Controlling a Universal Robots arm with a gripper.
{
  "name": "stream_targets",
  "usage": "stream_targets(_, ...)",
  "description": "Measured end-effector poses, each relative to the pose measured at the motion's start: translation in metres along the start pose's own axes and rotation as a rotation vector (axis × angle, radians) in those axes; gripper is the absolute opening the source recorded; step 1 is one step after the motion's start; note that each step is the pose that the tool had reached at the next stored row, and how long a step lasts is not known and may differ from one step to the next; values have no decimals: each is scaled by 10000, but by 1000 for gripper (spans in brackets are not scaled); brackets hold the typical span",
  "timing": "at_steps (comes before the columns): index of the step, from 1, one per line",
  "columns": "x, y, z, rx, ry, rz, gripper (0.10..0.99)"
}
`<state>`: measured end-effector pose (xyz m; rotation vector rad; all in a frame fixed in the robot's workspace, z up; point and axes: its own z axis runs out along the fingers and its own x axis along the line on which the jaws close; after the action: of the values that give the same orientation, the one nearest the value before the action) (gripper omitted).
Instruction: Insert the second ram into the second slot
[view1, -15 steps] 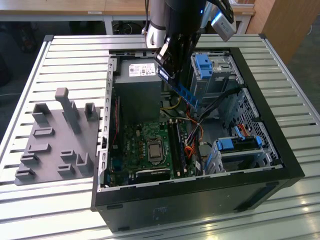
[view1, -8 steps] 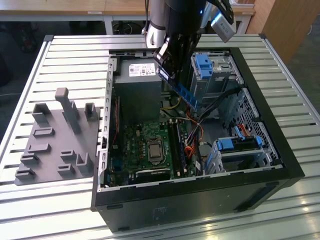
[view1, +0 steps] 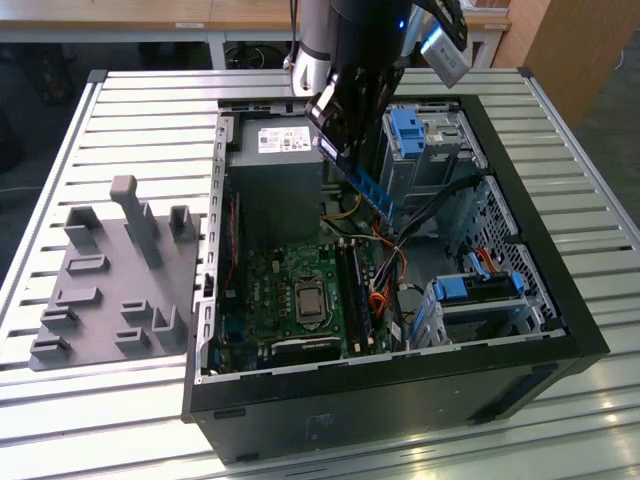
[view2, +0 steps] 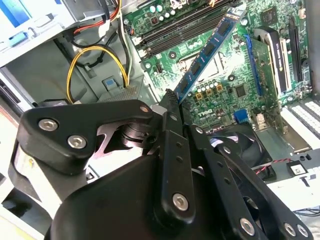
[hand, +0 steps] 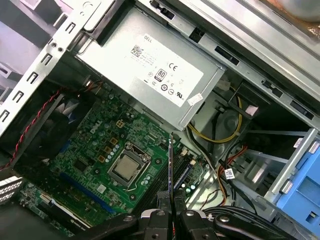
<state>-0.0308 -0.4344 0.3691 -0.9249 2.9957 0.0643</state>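
The open black metal computer case (view1: 400, 400) holds a green circuit board (view1: 262, 282), a grey metal power box (view1: 275, 195) and light-blue plastic clips (view1: 409, 130). In the upper middle of the exterior view, the black claw (view1: 335, 138) pinches tight on the thin flat blue memory stick (view1: 372, 192), slanted above the board.

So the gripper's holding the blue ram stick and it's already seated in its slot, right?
Not seated. The gripper does hold the second ram, but the exterior view shows the stick hanging above the motherboard, not in a slot.
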Motion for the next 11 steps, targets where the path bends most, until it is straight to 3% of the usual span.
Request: stream_targets(11,0,0,1,7,-18,450,137)
